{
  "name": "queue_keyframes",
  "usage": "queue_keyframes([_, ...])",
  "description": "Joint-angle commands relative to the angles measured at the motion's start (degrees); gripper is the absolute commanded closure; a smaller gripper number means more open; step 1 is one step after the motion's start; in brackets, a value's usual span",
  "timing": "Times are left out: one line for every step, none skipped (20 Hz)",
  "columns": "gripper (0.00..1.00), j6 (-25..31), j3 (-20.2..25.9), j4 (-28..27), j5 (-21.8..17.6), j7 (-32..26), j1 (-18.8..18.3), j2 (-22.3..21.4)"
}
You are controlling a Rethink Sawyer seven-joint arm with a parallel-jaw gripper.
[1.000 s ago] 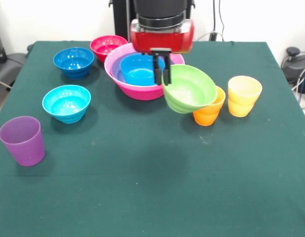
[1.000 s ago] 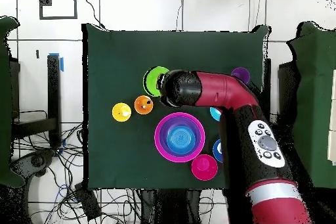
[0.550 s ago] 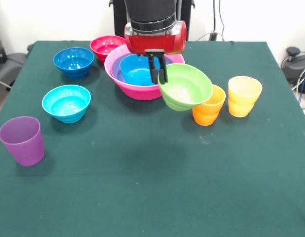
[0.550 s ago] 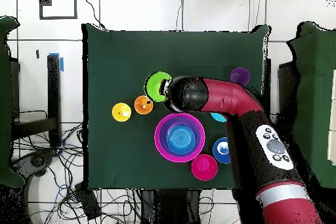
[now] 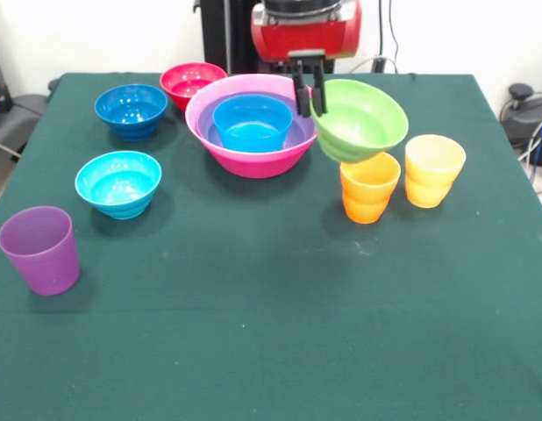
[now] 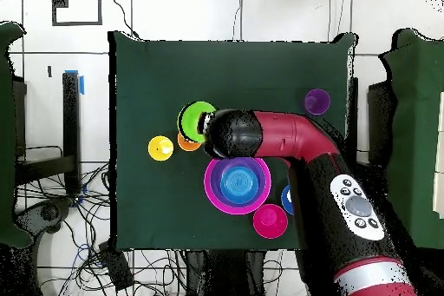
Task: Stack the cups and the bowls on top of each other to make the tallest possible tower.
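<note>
Rising from its lower, tilted carry of a second ago, the lime-green plastic bowl is now hanging still tilted but higher, its rim pinched between the closed black fingers of the gripper. The bowl is sitting in the air just above the orange stepped plastic cup, beside the tower, whose wide hot-pink plastic bowl is holding a purple bowl and a mid-blue bowl. This lift is probably giving clearance over the pink rim, so the green bowl can be nested onto the blue one next. The yellow stepped cup is standing just beside the orange one, crowding that side; open green cloth is lying toward the camera. The cyan bowl, dark blue bowl, red-pink bowl and translucent purple tumbler are standing well apart from the carried bowl.
</note>
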Motion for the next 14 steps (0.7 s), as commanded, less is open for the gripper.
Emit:
queue_keyframes([1.0,0.9,4.1,4.8,-1.9,-4.9,-1.2,-1.2])
queue_keyframes([1.0,0.3,4.4,4.6,-2.3,-5.6,-1.9,-0.3])
queue_keyframes([1.0,-0.2,4.8,4.4,-2.7,-6.2,-2.6,0.7])
queue_keyframes([1.0,-0.5,5.1,4.1,-3.1,-6.8,-3.3,1.6])
queue_keyframes([1.0,-0.8,5.4,3.9,-3.5,-7.6,-4.1,2.3])
queue_keyframes([1.0,-0.9,5.6,3.7,-3.9,-8.2,-4.8,2.8])
queue_keyframes([1.0,-0.9,6.0,3.5,-4.3,-8.9,-5.5,3.4])
queue_keyframes([1.0,-1.0,6.3,3.4,-4.7,-9.6,-6.3,3.9])
queue_keyframes([1.0,-1.0,6.5,3.2,-5.4,-10.1,-6.9,4.2])
queue_keyframes([1.0,-1.1,6.6,3.0,-6.0,-10.5,-7.5,4.5])
queue_keyframes([1.0,-1.2,6.8,2.9,-6.7,-11.0,-8.2,4.8])
queue_keyframes([1.0,-1.1,7.0,2.6,-7.3,-11.7,-8.9,5.1])
queue_keyframes([1.0,-0.8,7.3,2.5,-7.8,-12.2,-9.6,5.3])
queue_keyframes([1.0,-0.4,7.7,2.3,-8.3,-12.8,-10.3,5.6])
